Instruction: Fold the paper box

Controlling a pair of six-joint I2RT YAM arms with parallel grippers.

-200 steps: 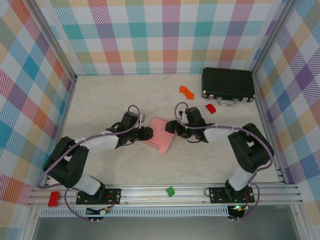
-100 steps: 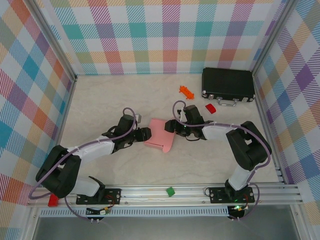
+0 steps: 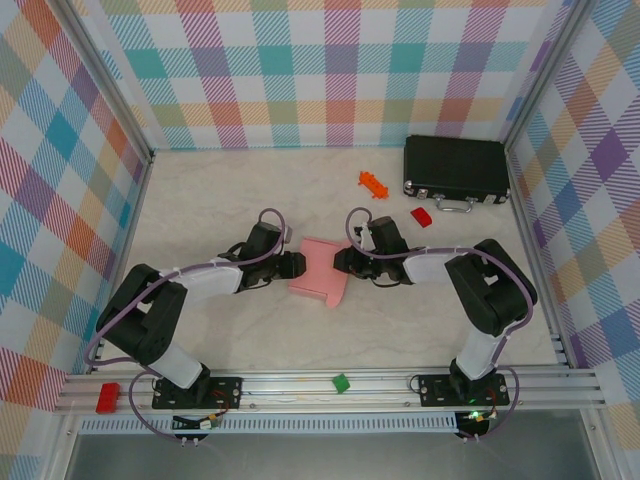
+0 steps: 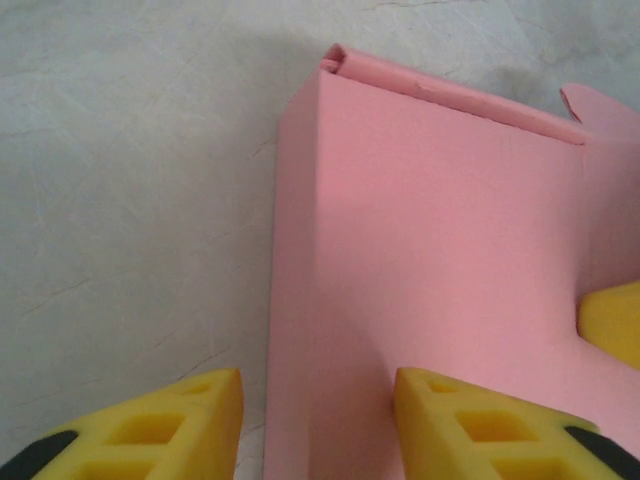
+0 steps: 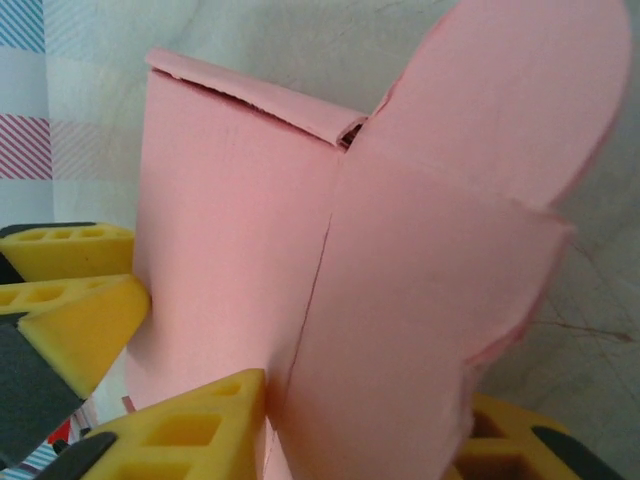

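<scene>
1. The paper box (image 3: 318, 268) has turned a little, and its near right corner now lies further right.
2. The left arm's elbow (image 3: 150, 315) is back in toward the middle after swinging out toward the near rail.
3. The right gripper (image 3: 343, 263) sits slightly nearer, its jaws narrower around the box's right flap.
4. The right arm's elbow (image 3: 490, 285) has shifted left.

Overhead; wrist close-ups on paper box (image 3: 320, 268)

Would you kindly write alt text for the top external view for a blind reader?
A pink paper box lies between two robot hands: the left hand at its left edge, the right hand at its right. A black case sits back right.
</scene>
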